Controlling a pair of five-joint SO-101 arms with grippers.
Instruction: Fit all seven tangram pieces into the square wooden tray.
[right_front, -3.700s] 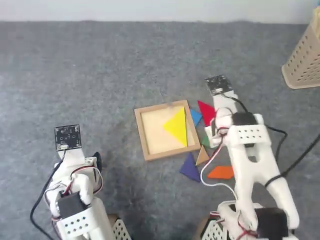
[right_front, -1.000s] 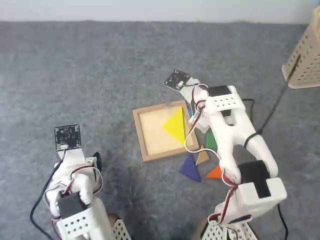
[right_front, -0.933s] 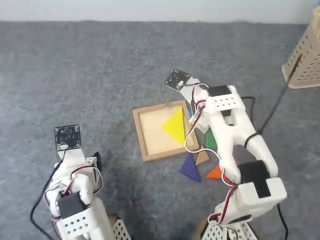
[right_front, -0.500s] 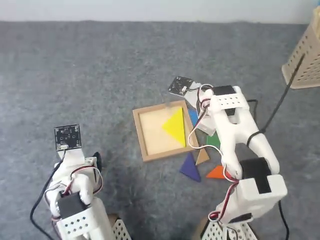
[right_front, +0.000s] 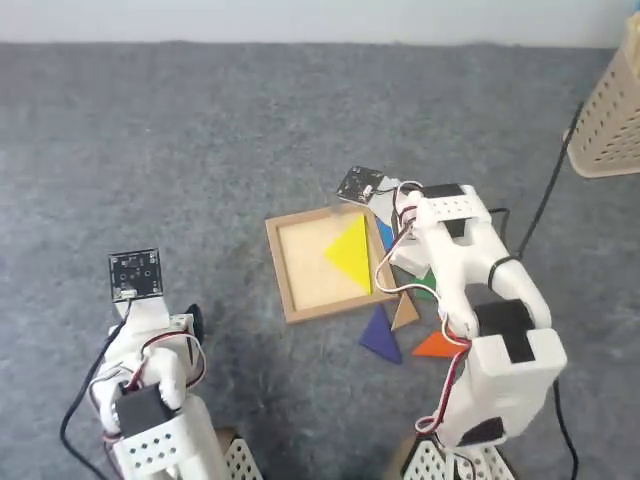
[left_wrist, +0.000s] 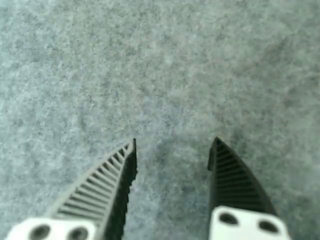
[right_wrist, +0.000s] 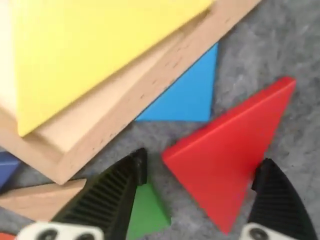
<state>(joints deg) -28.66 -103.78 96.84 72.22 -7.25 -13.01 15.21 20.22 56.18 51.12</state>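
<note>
The right end effector (right_wrist: 202, 160) is spread wide, holding nothing, with its jaws on either side of the red triangle (right_wrist: 230, 155). One jaw is by the triangle's inner corner and the other by its outer edge. I cannot tell whether either jaw touches the piece. The red triangle lies flat on the desk (right_wrist: 295, 40), just outside the tray (right_wrist: 165, 75).

The step in hand looks like the pick-up of the red triangle. The next move calls for closing squarely across the piece and lifting it clear of its neighbours. It then has to be turned so that a short side meets the yellow triangle (right_wrist: 95, 45), which already lies inside the tray.

The blue triangle (right_wrist: 187, 95) sits between the red one and the tray's rim, against the rim and close to the red piece's edge, so a careless closing could nudge it. The green piece (right_wrist: 147, 212) lies just under the inner jaw, with the tan triangle (right_wrist: 40, 197) beyond it. In the high view, the dark blue triangle (right_front: 380, 335) and the orange piece (right_front: 437, 345) lie near the tray's lower corner. That makes six pieces outside the tray.

The left end effector (left_wrist: 172, 145) hangs open over bare desk, well apart from the tray.
</note>
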